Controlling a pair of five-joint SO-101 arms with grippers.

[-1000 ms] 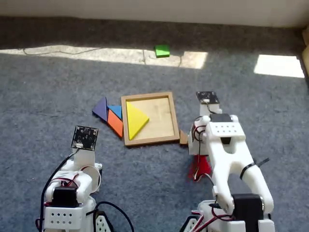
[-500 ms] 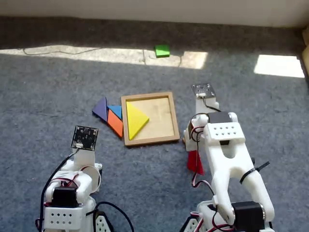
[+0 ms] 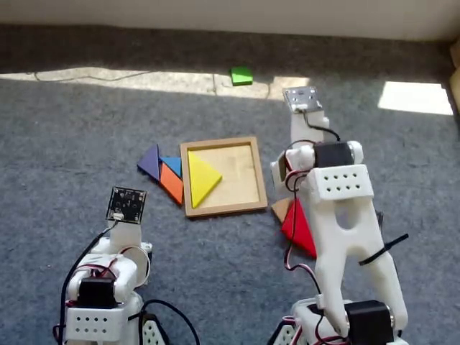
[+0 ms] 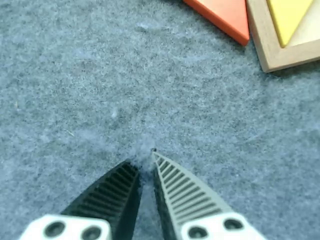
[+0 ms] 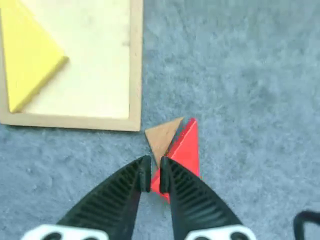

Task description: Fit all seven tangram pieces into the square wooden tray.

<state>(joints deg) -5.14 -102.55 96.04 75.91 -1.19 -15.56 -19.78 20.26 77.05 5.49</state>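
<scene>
The square wooden tray (image 3: 257,172) lies on the grey carpet with a yellow triangle (image 3: 201,177) inside it. Purple (image 3: 150,162), blue (image 3: 172,164) and orange (image 3: 171,183) pieces lie against its left side. A small brown triangle (image 3: 282,208) and a red triangle (image 3: 298,226) touch each other off the tray's near right corner. My right gripper (image 5: 152,169) hovers shut and empty just short of the brown triangle (image 5: 162,136) and red triangle (image 5: 184,149). Over bare carpet, my left gripper (image 4: 145,162) is shut and empty, with the orange piece (image 4: 222,15) beyond it.
A green piece (image 3: 241,75) lies far off on a sunlit strip by a thin cable (image 3: 86,73). The right arm (image 3: 338,208) stretches over the carpet right of the tray. The left arm (image 3: 115,266) stays near its base.
The right arm has stretched farther from its base, its wrist moving up past the tray's right side. More of the red and brown triangles now shows. The left arm is still.
</scene>
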